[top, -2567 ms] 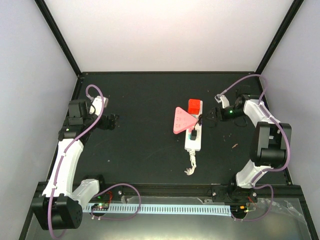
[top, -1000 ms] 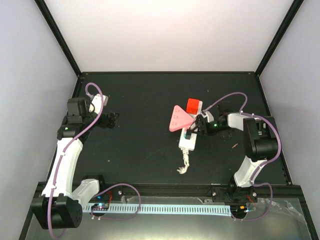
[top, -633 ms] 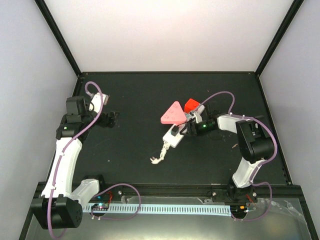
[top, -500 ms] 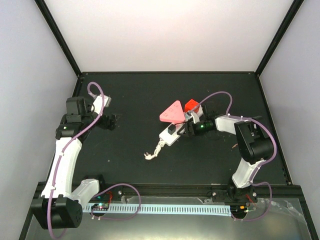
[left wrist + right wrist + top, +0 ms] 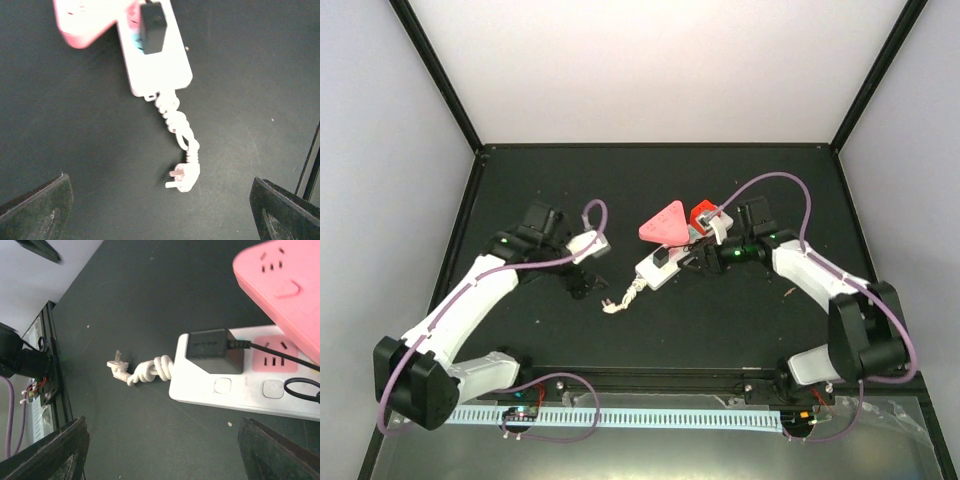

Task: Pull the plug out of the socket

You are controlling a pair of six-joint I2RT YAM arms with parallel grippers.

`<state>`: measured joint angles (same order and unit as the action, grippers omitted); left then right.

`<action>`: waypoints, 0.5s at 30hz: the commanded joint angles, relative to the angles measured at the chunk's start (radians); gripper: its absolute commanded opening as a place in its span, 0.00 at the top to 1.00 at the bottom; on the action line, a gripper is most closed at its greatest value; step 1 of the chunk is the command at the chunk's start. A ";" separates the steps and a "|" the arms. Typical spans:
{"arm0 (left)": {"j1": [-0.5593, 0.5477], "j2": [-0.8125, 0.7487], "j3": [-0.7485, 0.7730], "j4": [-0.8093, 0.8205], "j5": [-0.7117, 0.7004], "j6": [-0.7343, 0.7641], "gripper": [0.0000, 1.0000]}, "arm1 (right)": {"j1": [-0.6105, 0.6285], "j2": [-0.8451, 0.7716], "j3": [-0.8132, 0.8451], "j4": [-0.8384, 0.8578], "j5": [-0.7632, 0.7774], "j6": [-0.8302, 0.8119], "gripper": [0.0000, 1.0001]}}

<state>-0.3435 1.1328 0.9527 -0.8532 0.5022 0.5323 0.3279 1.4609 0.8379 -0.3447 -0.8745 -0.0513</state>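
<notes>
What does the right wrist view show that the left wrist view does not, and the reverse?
Only the right wrist view: two switch buttons on the socket, the thin black cable leaving the black plug, and the table's edge rail. Only the left wrist view: the left arm's fingers up close. Both: the black plug seated in the socket, the pink triangular block, and the knotted cord stub.

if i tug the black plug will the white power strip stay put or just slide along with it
Likely slides along: the socket seems to lie loose on the smooth table. Its knotted cord looks floppy and ends free, so no anchor. The black plug sits flush, so may grip firmly.
</notes>
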 commanded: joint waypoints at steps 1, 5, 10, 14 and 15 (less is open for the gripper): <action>-0.138 0.031 -0.043 0.066 -0.138 0.021 0.02 | -0.014 -0.122 -0.003 -0.096 -0.021 -0.091 0.15; -0.278 0.114 -0.072 0.125 -0.232 0.025 0.07 | -0.071 -0.194 0.000 -0.074 -0.020 -0.048 0.15; -0.430 0.264 -0.058 0.144 -0.429 0.011 0.16 | -0.198 -0.226 0.000 -0.005 -0.071 0.023 0.15; -0.501 0.336 -0.054 0.180 -0.497 0.004 0.20 | -0.293 -0.216 -0.001 0.043 -0.093 0.068 0.15; -0.512 0.353 -0.053 0.188 -0.512 0.001 0.21 | -0.304 -0.214 -0.003 0.048 -0.094 0.072 0.15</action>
<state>-0.8127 1.4479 0.8875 -0.7185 0.1139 0.5426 0.0807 1.2461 0.8379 -0.3592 -0.9234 -0.0299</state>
